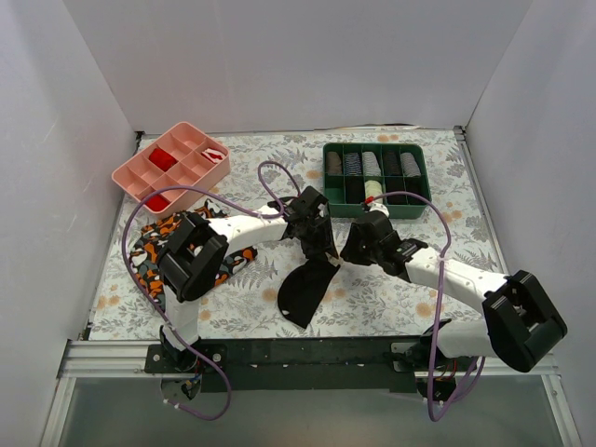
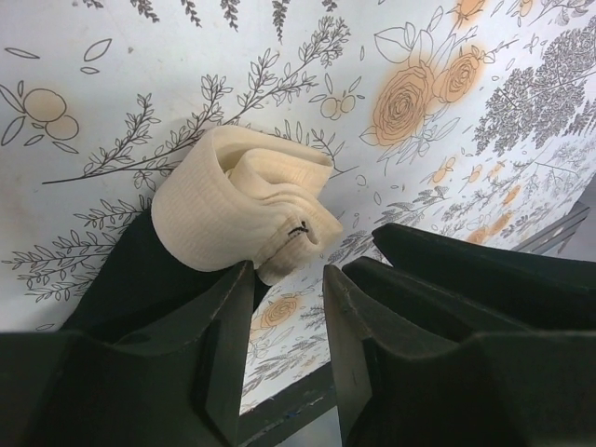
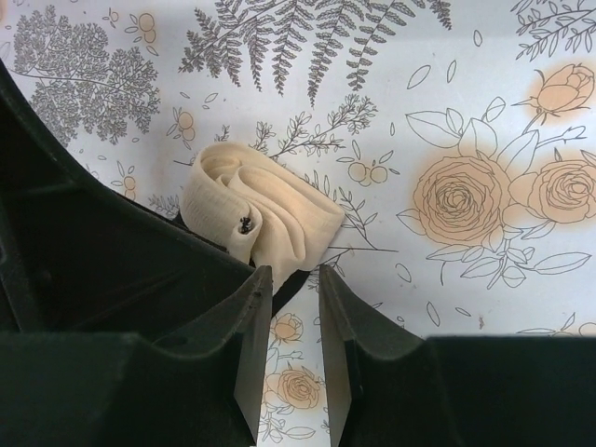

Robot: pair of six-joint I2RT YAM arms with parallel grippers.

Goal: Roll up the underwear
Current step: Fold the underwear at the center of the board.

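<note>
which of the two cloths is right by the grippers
The black underwear with the cream waistband, lying just ahead of the left gripper and right gripper. The orange patterned cloth lies far off to the left.

A floral table [image 1: 391, 298] is shown bearing a pink tray [image 1: 133, 177] upper left, a green tray [image 1: 376, 146] upper right, patterned cloth [image 1: 149, 256] left, underwear [image 1: 305, 289] centre.

underwear [image 1: 303, 296]: from above, waistband [image 2: 233, 205] partly hidden under left gripper [image 1: 321, 250]; in wrist views, black body mostly behind fingers [image 2: 223, 363]. patterned cloth [image 1: 147, 253]: partly covered by left arm [image 1: 251, 228]. green tray [image 1: 372, 147], pink tray [image 1: 191, 138]: contents too small to identify. finger contact with waistband: cannot tell.
</note>
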